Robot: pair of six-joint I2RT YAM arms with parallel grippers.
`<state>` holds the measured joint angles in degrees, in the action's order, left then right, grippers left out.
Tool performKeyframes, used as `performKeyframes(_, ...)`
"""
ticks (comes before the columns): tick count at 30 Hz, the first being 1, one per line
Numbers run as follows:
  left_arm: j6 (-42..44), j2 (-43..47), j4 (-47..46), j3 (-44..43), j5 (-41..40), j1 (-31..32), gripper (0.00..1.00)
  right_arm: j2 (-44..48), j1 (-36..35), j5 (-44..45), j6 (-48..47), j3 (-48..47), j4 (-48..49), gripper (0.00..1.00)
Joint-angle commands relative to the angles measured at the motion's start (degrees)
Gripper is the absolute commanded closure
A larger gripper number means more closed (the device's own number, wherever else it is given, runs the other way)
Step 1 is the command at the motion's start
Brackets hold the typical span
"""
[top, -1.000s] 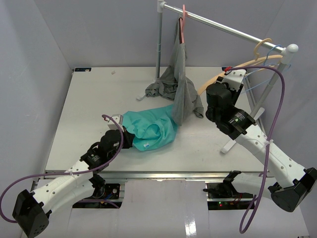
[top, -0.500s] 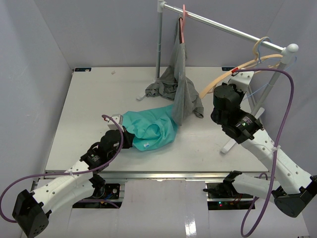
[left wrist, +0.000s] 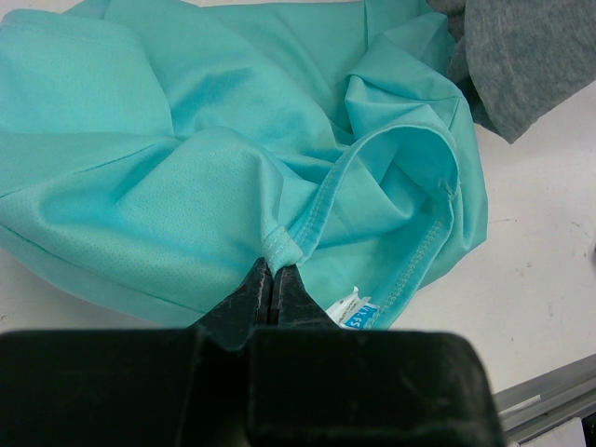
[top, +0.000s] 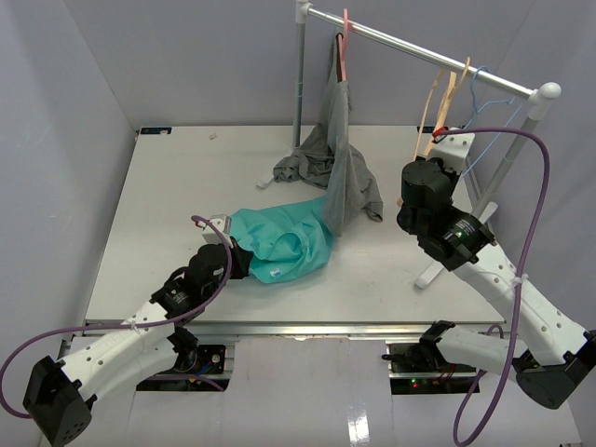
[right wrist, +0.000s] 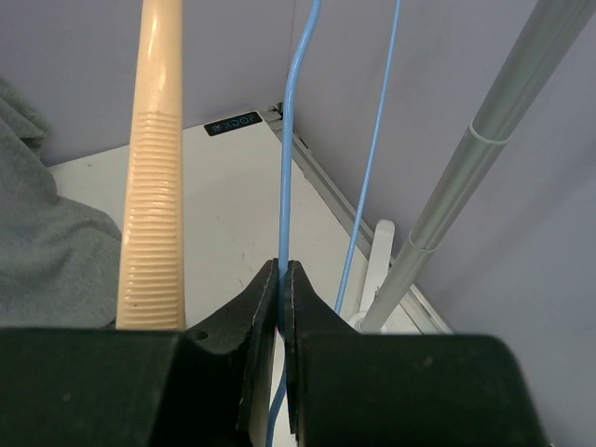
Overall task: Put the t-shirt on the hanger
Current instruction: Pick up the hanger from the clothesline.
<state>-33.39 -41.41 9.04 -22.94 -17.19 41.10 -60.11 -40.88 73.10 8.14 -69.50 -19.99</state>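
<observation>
Moved over the last second: thick tan ribbed wooden hanger [top: 438, 98], from slanting out below the silver metal clothes rail [top: 419, 48] to hanging edge-on under it. Also right gripper [right wrist: 282, 270], from half open to pinched shut on the thin light-blue wire hanger [right wrist: 287, 140], just below the rail's right end. No change at left gripper [left wrist: 272, 275]: clamped tight on a stitched edge fold of the teal-green crumpled cloth t-shirt [left wrist: 186, 158], heaped on the white table [top: 168, 205] well in front of the rail.

Risks from here:
- Holding one thin wire only. Likely to twist or slide between the pads under pull, then swing off the rail skewed or drop.
- Working just beside the tan hanger at the same end of the rail. Easy to snag it and drag it along or knock it down.
- Can't see the blue hook from the wrist view, so can't confirm clearance from the rail's end cap.
- Grey cloth garment [top: 340, 168] on the pink hanger [top: 345, 42] near the rail's left post, lower end lapping the t-shirt's far edge. Risk of hauling grey cloth up with the teal.
- Can't tell which opening the left grip has. May need a regrasp before threading.
</observation>
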Motion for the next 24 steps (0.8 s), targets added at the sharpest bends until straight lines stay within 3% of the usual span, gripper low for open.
performKeyframes(1,0.66,0.95,-0.07,-1.14,-0.53,0.41,1.0,2.77,0.16,-0.03,-2.51,-2.85,3.32,0.92)
performKeyframes(7,0.6,0.7,-0.07,-1.15,-0.65,0.47,1.0,5.41,-0.07,-1.43,-2.73,-3.25,2.92,0.92)
performKeyframes(14,0.6,0.44,-0.07,-1.22,-1.1,0.47,1.0,8.25,-0.06,-10.22,-6.4,-0.46,8.08,0.92)
performKeyframes(24,0.6,-0.08,-0.16,-1.32,-1.79,0.47,1.0,8.17,-0.07,-21.14,5.3,-6.26,-9.89,0.92)
